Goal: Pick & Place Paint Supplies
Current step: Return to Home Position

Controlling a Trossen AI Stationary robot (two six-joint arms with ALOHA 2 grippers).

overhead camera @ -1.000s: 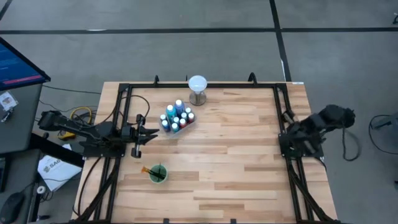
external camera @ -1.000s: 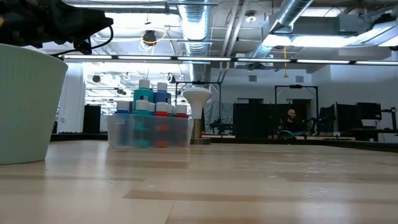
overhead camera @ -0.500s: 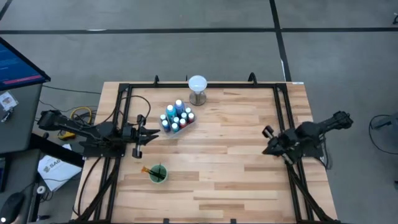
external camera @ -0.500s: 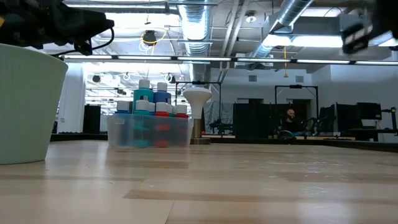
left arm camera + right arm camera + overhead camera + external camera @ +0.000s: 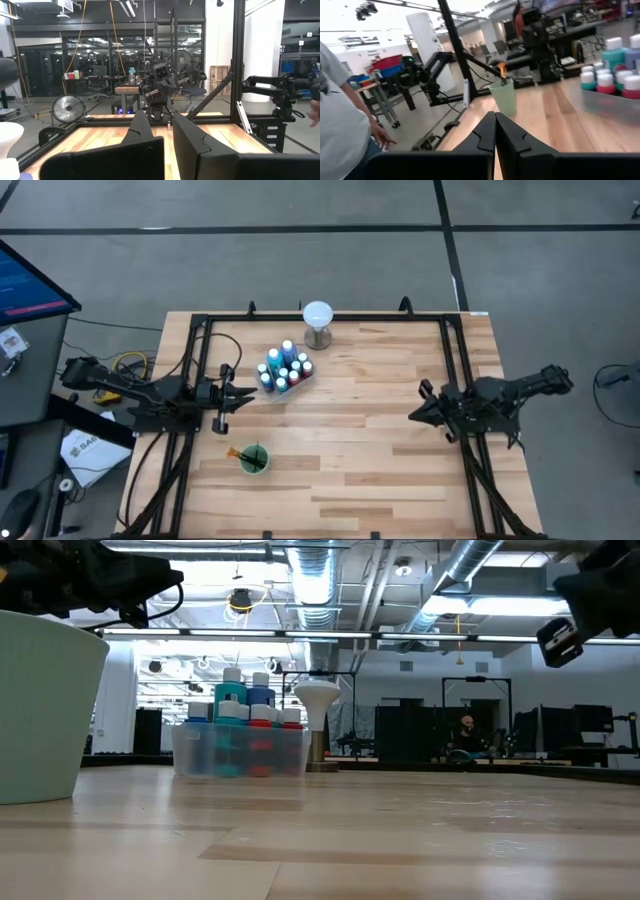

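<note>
Where the arms stand: left arm over the left edge of the table [image 5: 380, 450], right arm over its right edge, both raised off the surface.
Paint bottles [image 5: 283, 368]: white-capped; blue, teal and red; upright together in a clear tray [image 5: 240, 752], left of centre toward the far side.
Brushes [image 5: 243, 453]: in the green cup [image 5: 254, 461], near-left; one orange tip projects to the left.
Left pincer [image 5: 243, 392]: fingers parted by a narrow gap, holding nothing; near the tray, on its left.
Right pincer [image 5: 418, 404]: fingers closed tip to tip, empty; points left, well apart from the supplies.
White globe [image 5: 318, 314]: on its stand at the far edge, just beyond the tray.
</note>
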